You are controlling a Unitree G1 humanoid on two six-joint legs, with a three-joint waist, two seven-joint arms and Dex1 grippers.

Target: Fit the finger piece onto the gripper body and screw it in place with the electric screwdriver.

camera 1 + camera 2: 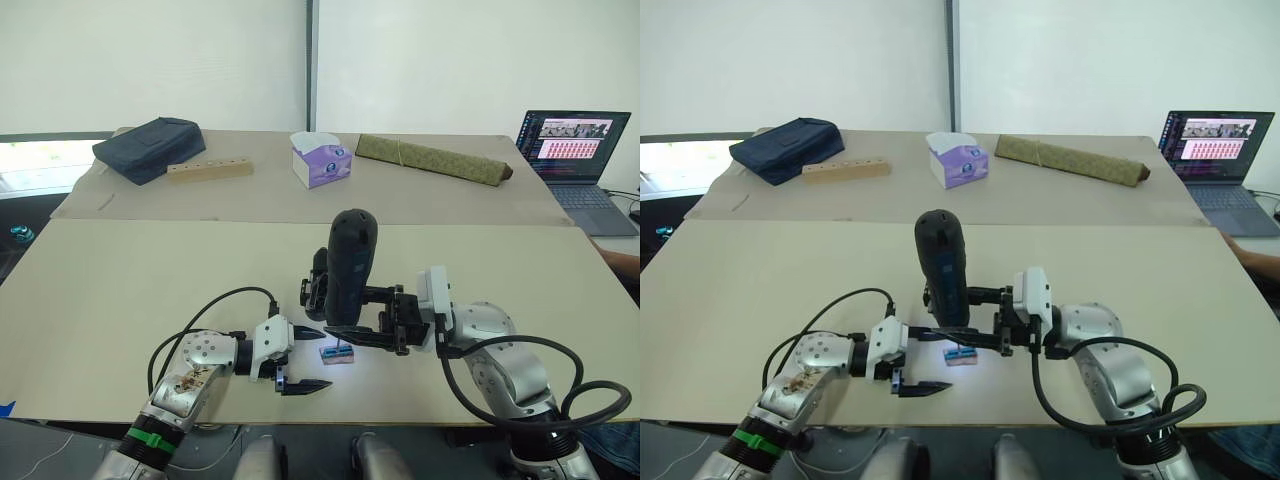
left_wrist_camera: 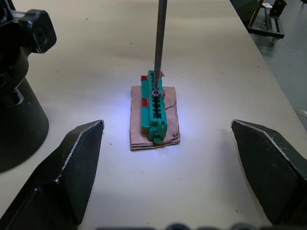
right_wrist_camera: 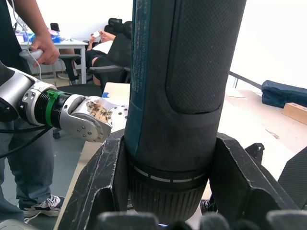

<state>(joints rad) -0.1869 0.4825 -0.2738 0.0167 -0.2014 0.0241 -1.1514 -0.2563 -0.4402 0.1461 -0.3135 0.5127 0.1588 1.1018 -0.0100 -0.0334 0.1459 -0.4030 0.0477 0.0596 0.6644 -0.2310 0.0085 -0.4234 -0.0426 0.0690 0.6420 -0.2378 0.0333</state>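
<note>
Left wrist view shows the thing the next move hangs on: the screwdriver's thin bit comes straight down between my left pincer's spread fingers onto a screw head in the green block, which sits on a brown pad just ahead of those fingers; the block's long axis runs away from the pincer, the bit upright across it; my right pincer is pinching the electric screwdriver around its lower barrel, holding it upright with the rounded end up; the gripper body stands beside the block, off my left pincer's outer finger, untouched; the finger piece I cannot pick out; my judgement is that the left arm is nearer the block; the right wrist view adds a person standing beyond my left arm, whom the head views miss
</note>
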